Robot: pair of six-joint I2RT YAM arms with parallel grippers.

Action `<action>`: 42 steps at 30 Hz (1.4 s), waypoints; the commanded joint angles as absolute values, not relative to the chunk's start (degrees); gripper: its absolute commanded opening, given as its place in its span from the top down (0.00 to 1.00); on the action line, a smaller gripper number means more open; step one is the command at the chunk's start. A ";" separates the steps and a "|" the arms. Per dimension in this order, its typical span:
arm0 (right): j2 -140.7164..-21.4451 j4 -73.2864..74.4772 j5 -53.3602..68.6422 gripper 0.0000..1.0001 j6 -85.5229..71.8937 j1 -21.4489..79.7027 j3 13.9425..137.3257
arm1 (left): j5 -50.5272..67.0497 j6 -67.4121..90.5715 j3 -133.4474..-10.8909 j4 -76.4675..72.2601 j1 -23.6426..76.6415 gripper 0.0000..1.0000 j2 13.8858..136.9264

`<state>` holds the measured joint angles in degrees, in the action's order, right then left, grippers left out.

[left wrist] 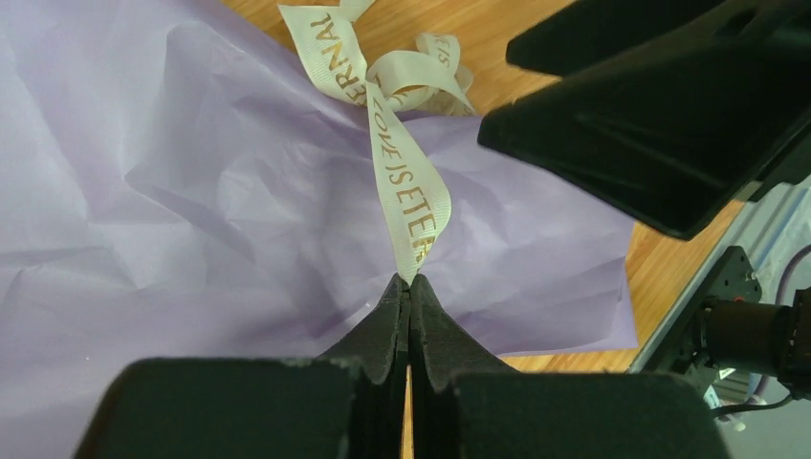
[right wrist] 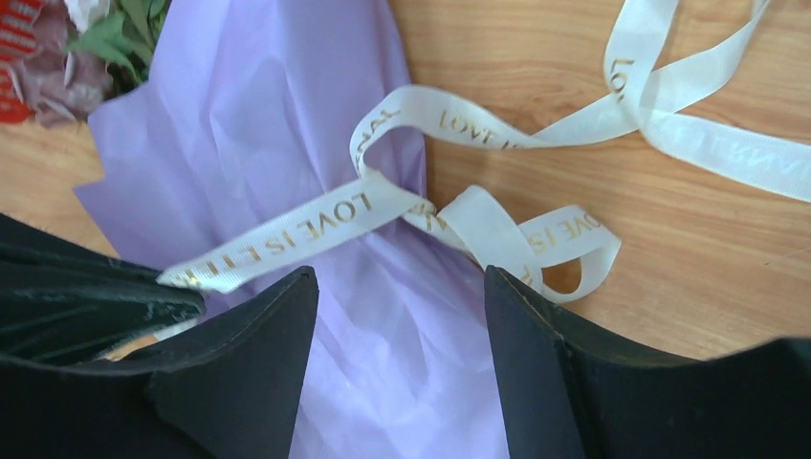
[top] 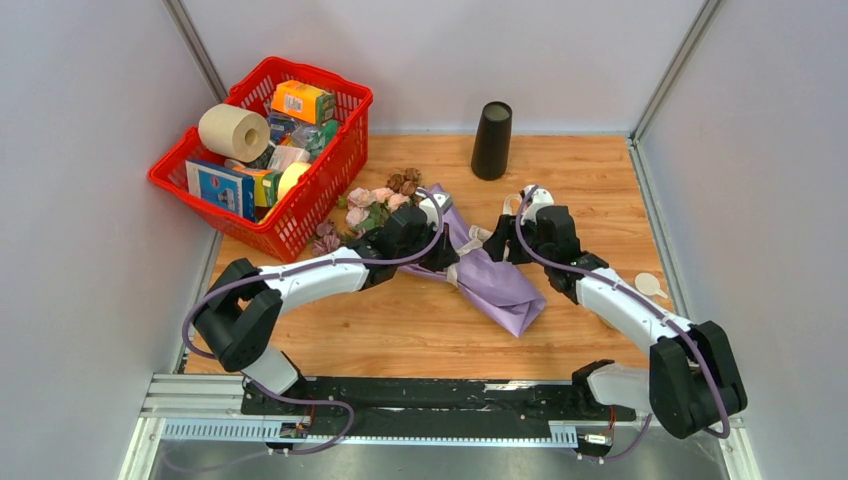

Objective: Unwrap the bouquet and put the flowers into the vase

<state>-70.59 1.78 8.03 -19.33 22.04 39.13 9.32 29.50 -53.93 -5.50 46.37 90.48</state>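
Your left hand (left wrist: pixel 409 285) is clamped shut on the cream ribbon (left wrist: pixel 406 182). Its gold print reads "LOVE IS ETER" before the fingertips cut it off. Your right hand (right wrist: pixel 400 279) hangs over the ribbon's knot with its jaws well apart, gripping nothing. The bouquet (top: pixel 490 280) lies mid-tabletop (top: pixel 400 330), with the flowers (top: pixel 375 200) toward 10 o'clock and the lilac paper tail toward 4; the paper hides the stems. The black vase (top: pixel 491 140) stands upright at 12 o'clock from the knot, well apart. At 10 o'clock, the red basket (top: pixel 320 190) holds boxes whose labels are too small to read.
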 commanded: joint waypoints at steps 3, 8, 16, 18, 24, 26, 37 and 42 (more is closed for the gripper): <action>-69.16 -2.65 11.87 0.29 -23.87 21.89 38.49 | 8.79 30.23 -55.64 -6.94 46.58 1.00 87.45; -68.82 -3.59 20.04 0.30 -42.42 22.06 37.36 | 8.61 29.88 -53.97 -8.09 46.58 1.00 86.75; -69.34 -11.14 19.68 0.25 -61.33 22.15 31.65 | 10.63 29.80 -51.24 -10.72 46.58 1.00 86.84; -70.31 -13.70 20.39 0.25 -64.06 22.32 30.94 | 11.16 29.36 -51.15 -10.90 46.58 1.00 87.01; -74.00 -19.24 20.04 0.27 -69.08 25.22 31.11 | 12.83 28.74 -51.15 -10.99 46.58 1.00 87.89; -75.58 -19.25 19.43 0.28 -70.22 26.19 31.73 | 13.45 28.65 -50.89 -11.60 46.58 1.00 88.24; -78.76 -21.89 16.53 1.00 -69.79 26.46 33.75 | 1.16 31.10 -47.64 -3.26 46.58 0.65 83.06; -75.94 -24.69 16.08 1.00 -68.38 26.63 30.24 | -8.60 39.71 -47.64 9.38 46.49 0.49 77.79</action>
<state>-79.37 -19.03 17.43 -68.71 26.35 31.59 0.64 32.69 -47.37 0.40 46.41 82.96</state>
